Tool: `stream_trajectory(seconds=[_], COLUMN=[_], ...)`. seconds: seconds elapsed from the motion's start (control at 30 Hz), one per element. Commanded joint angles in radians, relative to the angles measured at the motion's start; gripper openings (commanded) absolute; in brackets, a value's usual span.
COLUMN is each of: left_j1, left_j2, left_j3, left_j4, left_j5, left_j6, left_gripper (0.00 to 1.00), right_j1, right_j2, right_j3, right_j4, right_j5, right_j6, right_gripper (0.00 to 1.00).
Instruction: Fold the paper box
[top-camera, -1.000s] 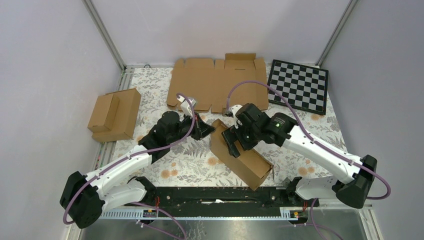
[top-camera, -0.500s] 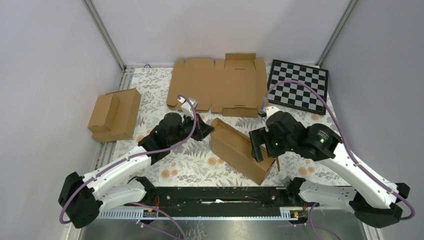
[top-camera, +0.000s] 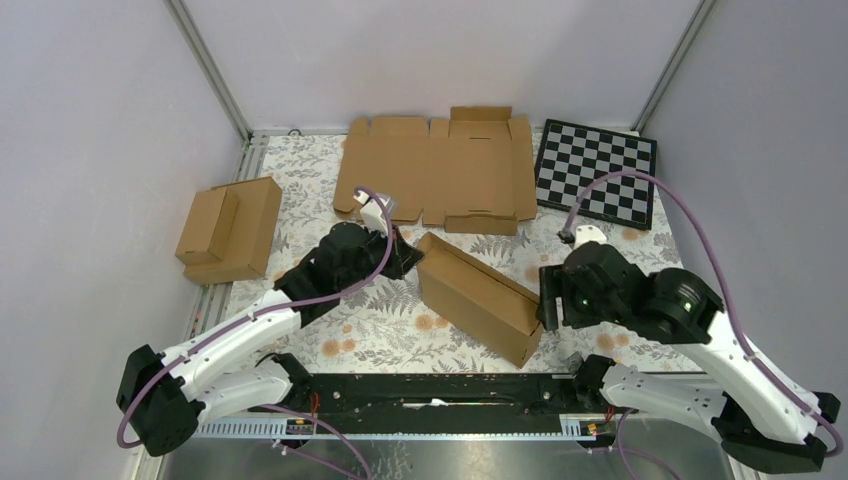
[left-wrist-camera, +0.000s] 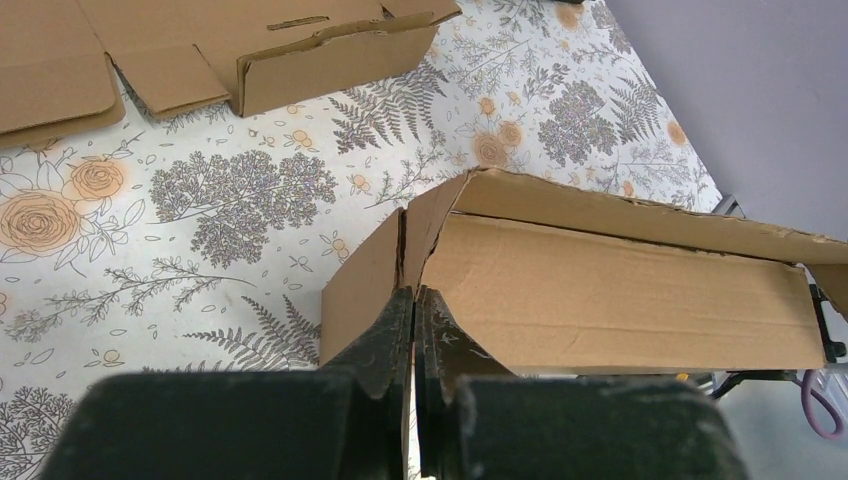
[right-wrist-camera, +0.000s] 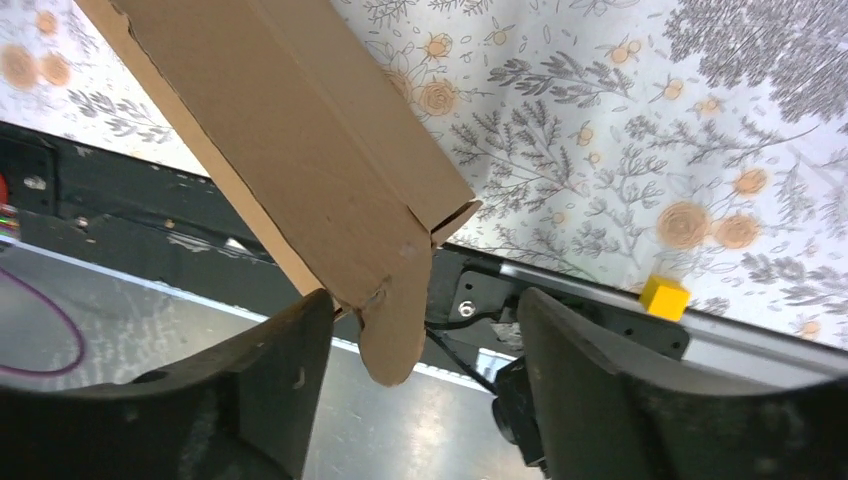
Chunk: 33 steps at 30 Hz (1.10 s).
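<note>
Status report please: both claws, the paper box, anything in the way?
Left claw shut on paper box corner. Right claw open around its near-end flap. No obstacle seen.

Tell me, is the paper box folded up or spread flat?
Folded up: the paper box forms a rectangular shell; one corner tab sticks out untucked.
</note>
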Motion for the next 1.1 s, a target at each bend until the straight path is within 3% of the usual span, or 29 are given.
stream_trajectory(seconds=[0.0,0.23,0.37,0.67,1.07], left_j1=[-0.009,-0.065,-0.094,-0.124,-0.139], left_j2=[-0.002,-0.002,0.003,0.017,0.035], left_j3=[0.020,0.033,0.038,0.046,0.056], left_j4=[-0.104,-0.103,-0.102,-0.103,-0.104], left_j5=[-0.024,-0.065,-0.084,-0.119,-0.141], left_j6=[0.002,-0.035,-0.042,-0.047,-0.040], left_gripper=[0.00,0.00,0.00,0.00,0.00], right_j1=[0.003,0.003,0.003,0.003,0.003], right_j2=[-0.045,-0.128,-0.169,-0.261,-0.233], right_j3=[-0.021,-0.134,-0.186,-0.226,-0.246], right_j4=[-0.009,0.088,0.133,0.147,0.114], right_j5=[0.003,-0.078,-0.082,0.034,0.055], right_j6=[0.096,0.248,0.332,0.484,0.504], right_gripper=[0.67,0.40,0.32,0.19,0.15])
